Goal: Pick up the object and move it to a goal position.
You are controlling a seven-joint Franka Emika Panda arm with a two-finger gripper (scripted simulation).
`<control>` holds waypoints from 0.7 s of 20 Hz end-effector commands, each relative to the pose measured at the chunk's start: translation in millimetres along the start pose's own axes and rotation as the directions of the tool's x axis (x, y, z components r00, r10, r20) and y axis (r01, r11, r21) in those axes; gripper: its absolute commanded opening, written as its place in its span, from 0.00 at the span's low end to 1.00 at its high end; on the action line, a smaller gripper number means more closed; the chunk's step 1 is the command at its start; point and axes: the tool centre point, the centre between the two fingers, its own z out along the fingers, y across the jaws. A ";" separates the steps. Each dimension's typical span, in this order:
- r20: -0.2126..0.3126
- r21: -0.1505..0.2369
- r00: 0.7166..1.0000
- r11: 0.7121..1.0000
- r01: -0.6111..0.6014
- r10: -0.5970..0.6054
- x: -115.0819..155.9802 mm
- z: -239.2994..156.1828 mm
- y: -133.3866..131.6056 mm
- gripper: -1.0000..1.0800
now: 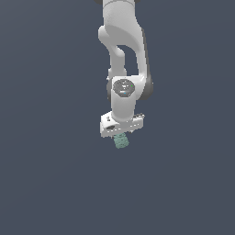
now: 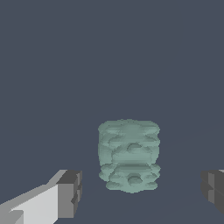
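Your gripper (image 2: 139,192) stands wide open, fingers (image 2: 70,192) clear of the lump (image 2: 129,155) on both sides (no contact). In the exterior view the lump (image 1: 121,141) sits at six o'clock, just under the arm (image 1: 124,55).

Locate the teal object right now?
In the exterior view the teal object sits near frame center, directly under the gripper. The wrist view shows it between the open fingers, touching neither.
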 end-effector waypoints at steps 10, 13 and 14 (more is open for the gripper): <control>-0.002 0.000 1.000 1.000 0.005 -0.005 -1.0 43.1 -0.6 0.96; -0.002 0.000 1.000 1.000 0.005 -0.005 -0.3 49.7 -0.1 0.96; -0.002 0.000 1.000 1.000 0.005 -0.005 0.0 50.4 0.0 0.96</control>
